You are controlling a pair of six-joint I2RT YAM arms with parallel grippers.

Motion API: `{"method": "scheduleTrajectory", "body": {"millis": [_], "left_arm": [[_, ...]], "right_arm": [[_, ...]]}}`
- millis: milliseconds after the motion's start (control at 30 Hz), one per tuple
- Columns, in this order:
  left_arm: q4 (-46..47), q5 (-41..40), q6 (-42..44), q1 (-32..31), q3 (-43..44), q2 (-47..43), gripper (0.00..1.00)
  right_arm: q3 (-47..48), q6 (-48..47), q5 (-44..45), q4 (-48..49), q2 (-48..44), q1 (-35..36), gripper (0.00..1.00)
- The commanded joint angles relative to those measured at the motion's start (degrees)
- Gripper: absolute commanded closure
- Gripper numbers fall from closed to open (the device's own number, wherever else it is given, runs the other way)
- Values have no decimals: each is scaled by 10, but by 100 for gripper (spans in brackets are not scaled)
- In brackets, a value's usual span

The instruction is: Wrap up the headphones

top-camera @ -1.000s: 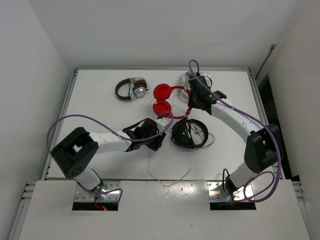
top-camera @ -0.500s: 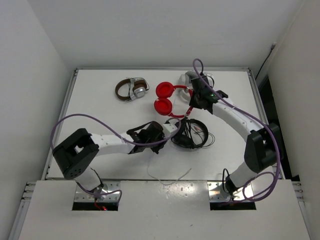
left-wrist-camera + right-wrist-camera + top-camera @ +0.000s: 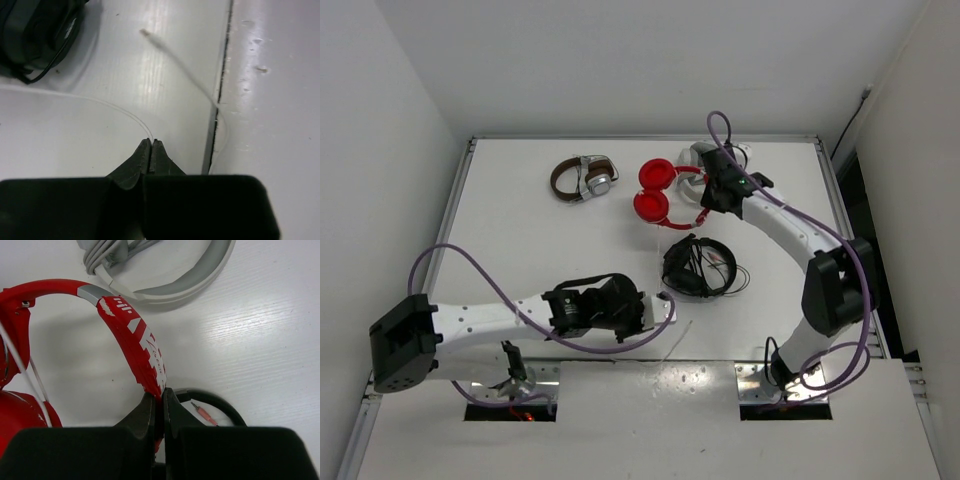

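Both grippers hold the headphones (image 3: 658, 195)
Your left gripper (image 3: 151, 145) pinches the cable (image 3: 100, 102) near; right gripper (image 3: 161, 396) clamps the headband (image 3: 135, 335), far-right

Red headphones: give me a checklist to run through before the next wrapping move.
1. Right gripper clamped on the red headband of the bright red over-ear headphones: ok, shut on it.
2. Left gripper pinching the thin white cable: ok, fingertips closed on it.
3. Cable's plug end free on the white table: ok, nothing lies on it.
4. Cable clear of the black headphones with black cable: cannot tell, it passes close beside them.
5. Grey-white headphones apart from the red headband: cannot tell, they lie right next to it.
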Motion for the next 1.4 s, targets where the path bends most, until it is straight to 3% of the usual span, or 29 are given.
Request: {"method": "scheduleTrajectory", "body": {"millis": [0,367,600,833,1100,1367], "left_arm": [[-28,26,40,-21,-3,-26,100],[-33,-31,50,-21,36,-45,100],[-6,-87,45,39,100,-50,100],[22,-87,40,104,163,-56,100],[33,-63,52,141,151,-56,100],[52,-88,47,173,144,-45,100]], "right_arm": [[45,25,26,41,8,3,100],[10,-6,56,69,7,37,100],[-35,-27,63,96,-15,50,100],[-56,-46,55,122,-34,75,100],[-60,-52,-16,134,-46,93,100],[-66,-90,12,142,-64,137,100]]}}
